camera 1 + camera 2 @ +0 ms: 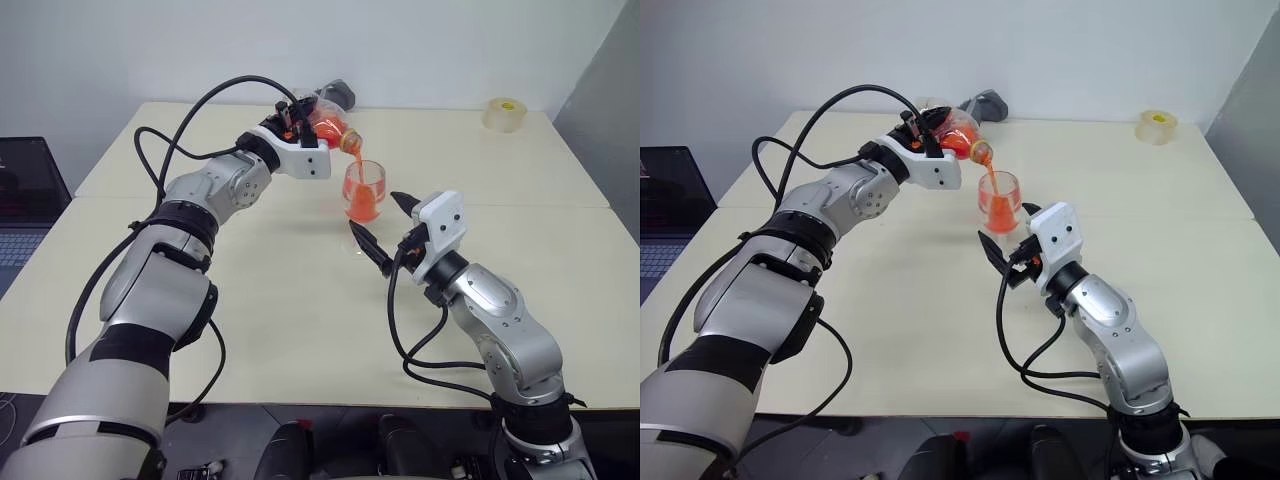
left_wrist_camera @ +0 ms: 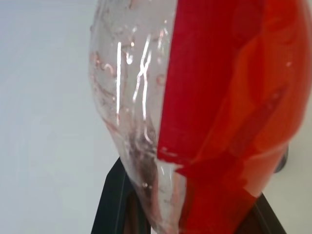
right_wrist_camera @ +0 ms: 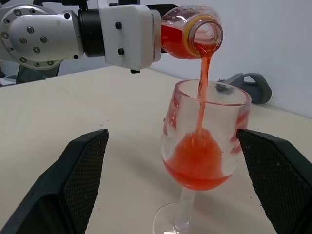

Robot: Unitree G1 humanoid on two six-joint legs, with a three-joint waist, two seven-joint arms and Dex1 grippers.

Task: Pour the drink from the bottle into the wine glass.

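A pale cream worktop (image 1: 250, 330) spans the scene, a seam running across it. A roll of clear tape (image 1: 504, 113) sits far out at about one o'clock. A grey object (image 1: 984, 104) lies at twelve, at the back edge. A laptop (image 1: 22, 200) stands at nine, off the worktop's side.

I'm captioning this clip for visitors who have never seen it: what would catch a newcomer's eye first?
The thin stream of red drink falling from the tilted bottle into the wine glass mid-table, its bowl partly filled. The left end effector grips the bottle above the glass, while the right end effector stands wide open, held just short of the glass. A tape roll sits at the far right corner.
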